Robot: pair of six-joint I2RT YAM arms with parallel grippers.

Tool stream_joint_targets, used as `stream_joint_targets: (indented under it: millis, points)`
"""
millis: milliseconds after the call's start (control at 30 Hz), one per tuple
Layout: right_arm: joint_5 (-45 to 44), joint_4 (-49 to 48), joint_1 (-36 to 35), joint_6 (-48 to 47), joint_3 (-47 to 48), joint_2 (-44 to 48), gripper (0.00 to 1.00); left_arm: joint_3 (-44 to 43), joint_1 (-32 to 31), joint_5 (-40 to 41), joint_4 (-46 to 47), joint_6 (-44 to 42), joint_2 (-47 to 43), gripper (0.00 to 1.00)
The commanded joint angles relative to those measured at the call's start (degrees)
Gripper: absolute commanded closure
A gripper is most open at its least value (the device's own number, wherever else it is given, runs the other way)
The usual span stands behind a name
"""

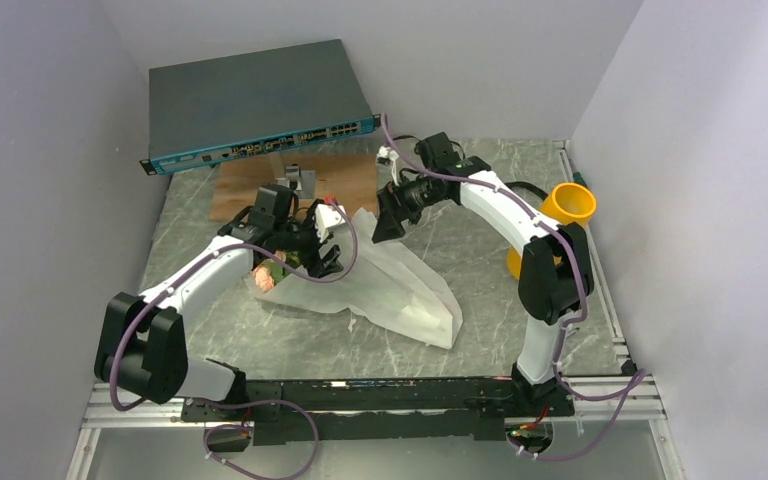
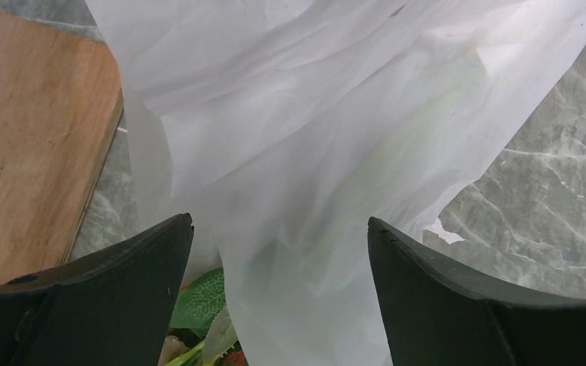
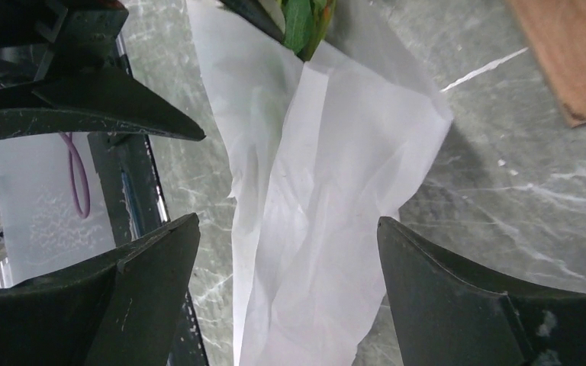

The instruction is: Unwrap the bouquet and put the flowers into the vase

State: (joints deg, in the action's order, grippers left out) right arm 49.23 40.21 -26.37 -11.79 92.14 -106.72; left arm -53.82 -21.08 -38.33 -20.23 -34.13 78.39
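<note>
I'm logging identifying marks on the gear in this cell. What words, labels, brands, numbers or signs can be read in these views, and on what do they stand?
No text can be read in any view.
Network switch, blue front strip: small pale markings beside the ports, too small and blurred to read.
Paper wrap, vase, wooden board: no print visible.

free: bare table [image 1: 465,250] between paper [image 1: 400,285] and right arm [image 1: 505,210] | blocked: vase [image 1: 572,203] tucked behind that arm; switch [image 1: 255,105] leaning over far-left corner
</note>
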Motion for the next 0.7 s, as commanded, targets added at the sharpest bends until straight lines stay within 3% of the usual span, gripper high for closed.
stream_joint_targets:
  millis: [0,300,400,500,667]
  points:
    - [-1.67,-1.11,-1.91,-0.92,-1.82,-0.66,0.12,0.49,-0.01,-1.67,3.18,-2.69,1.66,0.08]
    - [-6.15,-1.44,-2.37,-2.37,-1.34,-1.57,0.48,4.81,-0.01,3.41,5.92,-8.63,3.03,0.05]
    - [-7.31,-2.02,-2.37,-2.79,-0.58,-2.9,0.68,5.19,0.11,4.67,4.51,-11.38,3.77,0.07]
    - [-8.91,-3.24,-2.37,-2.72,0.55,-4.51,0.98,5.38,1.21,6.78,4.42,-11.64,5.04,0.16]
    - [-12.6,-8.31,-2.37,-0.61,1.31,-5.69,1.0,5.22,3.55,8.88,5.89,-12.41,6.9,0.31]
